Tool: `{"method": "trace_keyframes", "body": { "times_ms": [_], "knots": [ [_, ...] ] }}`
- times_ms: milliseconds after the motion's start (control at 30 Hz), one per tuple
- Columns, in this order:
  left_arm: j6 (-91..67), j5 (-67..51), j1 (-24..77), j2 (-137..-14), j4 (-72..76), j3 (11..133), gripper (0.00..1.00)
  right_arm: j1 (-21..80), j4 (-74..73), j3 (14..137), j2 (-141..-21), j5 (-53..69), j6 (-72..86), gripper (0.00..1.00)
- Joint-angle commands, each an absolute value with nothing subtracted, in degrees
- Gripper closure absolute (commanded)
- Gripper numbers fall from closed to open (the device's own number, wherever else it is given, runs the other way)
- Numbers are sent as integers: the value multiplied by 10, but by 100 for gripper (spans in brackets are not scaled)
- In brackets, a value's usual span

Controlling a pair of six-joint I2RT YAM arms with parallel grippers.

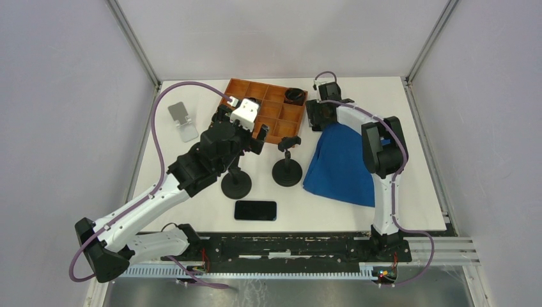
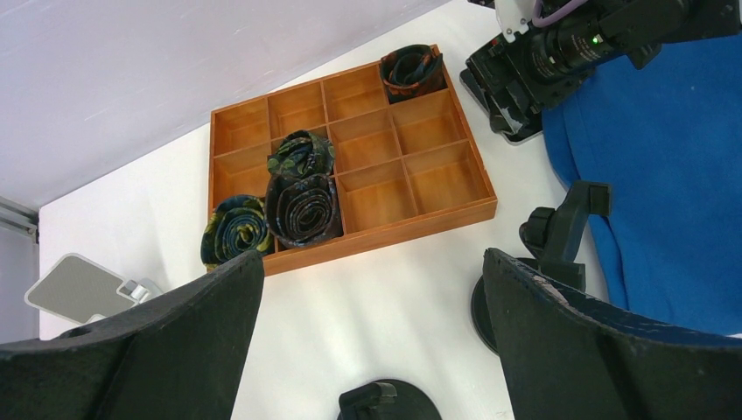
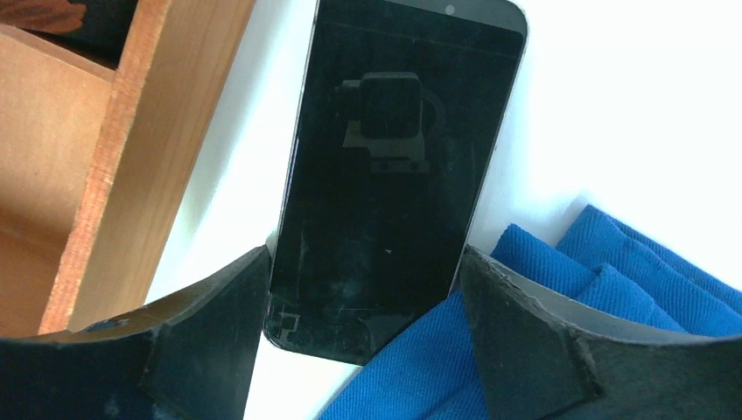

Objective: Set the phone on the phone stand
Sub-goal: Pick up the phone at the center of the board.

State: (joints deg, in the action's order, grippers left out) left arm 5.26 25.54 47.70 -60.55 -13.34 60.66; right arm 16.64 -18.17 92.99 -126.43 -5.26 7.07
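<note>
while astride the phone (image 3: 394, 175), right hand (image 3: 363, 258), 1 finger at each long edge, grip unclear

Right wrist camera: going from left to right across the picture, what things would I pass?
wooden tray → phone → blue cloth

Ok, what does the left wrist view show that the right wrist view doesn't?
Left wrist only: most of the rolled ties, the stand, black mounts. Right wrist only: the phone seen plainly, lying flat between the fingers of the right hand. Both: the tray and the cloth.
</note>
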Motion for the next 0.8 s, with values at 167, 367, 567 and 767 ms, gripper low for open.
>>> {"method": "trace_keyframes", "body": {
  "times_ms": [167, 367, 567, 767],
  "knots": [
    [78, 264, 475, -590, -113, 608, 0, 149, -283, 1013, -1314, -63, 18, 9],
    [79, 264, 475, -591, -111, 607, 0, 149, -294, 1069, -1352, -72, 13, 5],
    [79, 263, 475, -594, -111, 607, 0, 148, -301, 1103, -1384, -50, 13, 6],
    [78, 263, 475, -596, -111, 607, 0, 141, -303, 1094, -1389, -28, 29, 10]
  ]
}}
